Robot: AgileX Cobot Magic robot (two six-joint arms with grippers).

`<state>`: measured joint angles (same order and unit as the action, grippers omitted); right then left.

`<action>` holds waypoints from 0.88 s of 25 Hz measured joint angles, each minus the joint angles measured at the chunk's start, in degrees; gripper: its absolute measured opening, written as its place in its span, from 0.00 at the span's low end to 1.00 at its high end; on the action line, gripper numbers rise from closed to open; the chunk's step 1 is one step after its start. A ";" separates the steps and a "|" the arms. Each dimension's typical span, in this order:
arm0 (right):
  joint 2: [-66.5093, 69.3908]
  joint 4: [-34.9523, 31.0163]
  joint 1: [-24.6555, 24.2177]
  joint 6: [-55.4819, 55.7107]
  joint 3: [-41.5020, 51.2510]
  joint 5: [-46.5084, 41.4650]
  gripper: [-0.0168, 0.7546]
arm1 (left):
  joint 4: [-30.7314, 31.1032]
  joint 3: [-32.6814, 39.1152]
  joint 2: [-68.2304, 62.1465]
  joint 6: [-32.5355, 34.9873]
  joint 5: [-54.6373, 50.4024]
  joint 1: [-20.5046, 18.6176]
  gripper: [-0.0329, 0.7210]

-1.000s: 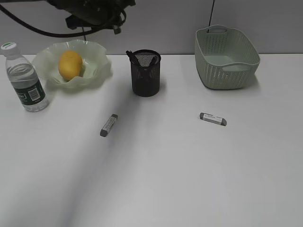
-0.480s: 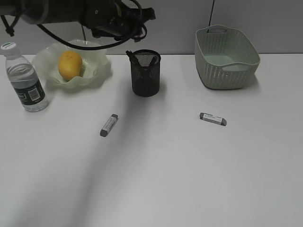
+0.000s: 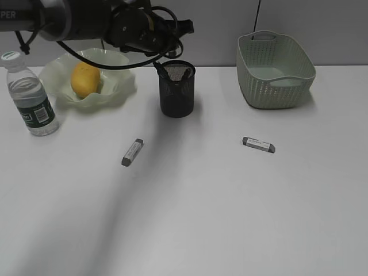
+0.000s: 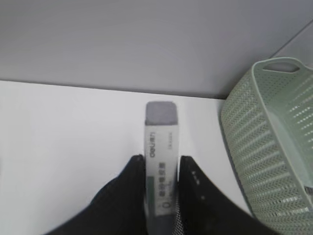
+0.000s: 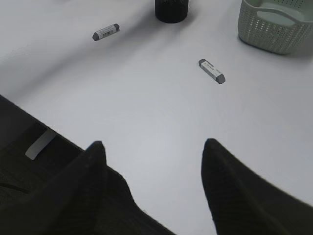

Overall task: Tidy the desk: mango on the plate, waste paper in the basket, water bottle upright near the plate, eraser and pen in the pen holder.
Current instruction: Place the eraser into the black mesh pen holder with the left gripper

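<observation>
My left gripper (image 4: 161,159) is shut on a white eraser (image 4: 161,127) with a grey end. In the exterior view it (image 3: 183,27) hangs just above and behind the black mesh pen holder (image 3: 177,92), which has a dark pen (image 3: 163,70) in it. Two more erasers lie on the desk, one at centre left (image 3: 132,152) and one at the right (image 3: 259,144). The mango (image 3: 85,79) lies in the wavy green plate (image 3: 119,86). The water bottle (image 3: 31,98) stands upright left of the plate. The basket (image 3: 276,72) is at the back right. The waste paper is out of view. My right gripper (image 5: 154,147) is open and empty above the desk's near side.
The right wrist view shows both loose erasers (image 5: 106,32) (image 5: 212,71), the pen holder (image 5: 171,10) and the basket (image 5: 276,27) ahead. A grey wall runs behind the desk (image 3: 230,218).
My left arm has moved right and down, from above the plate to just above the pen holder. The things on the desk have not moved.
</observation>
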<state>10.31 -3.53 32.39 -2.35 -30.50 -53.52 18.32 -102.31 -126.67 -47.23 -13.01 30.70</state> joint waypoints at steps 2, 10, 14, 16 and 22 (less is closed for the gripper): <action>0.00 0.05 0.00 0.00 0.00 0.00 0.66 | 0.13 0.00 0.00 0.73 0.35 0.61 0.30; 0.00 0.05 0.00 0.00 0.00 0.00 0.66 | 0.86 0.00 0.00 1.26 0.23 1.49 0.41; 0.00 0.05 0.00 0.00 0.00 0.00 0.66 | 0.86 0.00 0.29 1.30 -1.25 1.49 0.44; 0.00 0.05 0.00 0.00 0.00 0.00 0.66 | 0.99 0.00 1.31 1.75 -3.83 1.49 0.45; 0.00 0.05 0.00 0.00 0.00 0.02 0.66 | -1.12 0.00 7.65 11.64 -15.55 1.49 0.54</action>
<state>10.31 -3.49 32.39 -2.35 -30.50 -53.50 17.20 -102.31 -119.02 -35.58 -28.55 32.19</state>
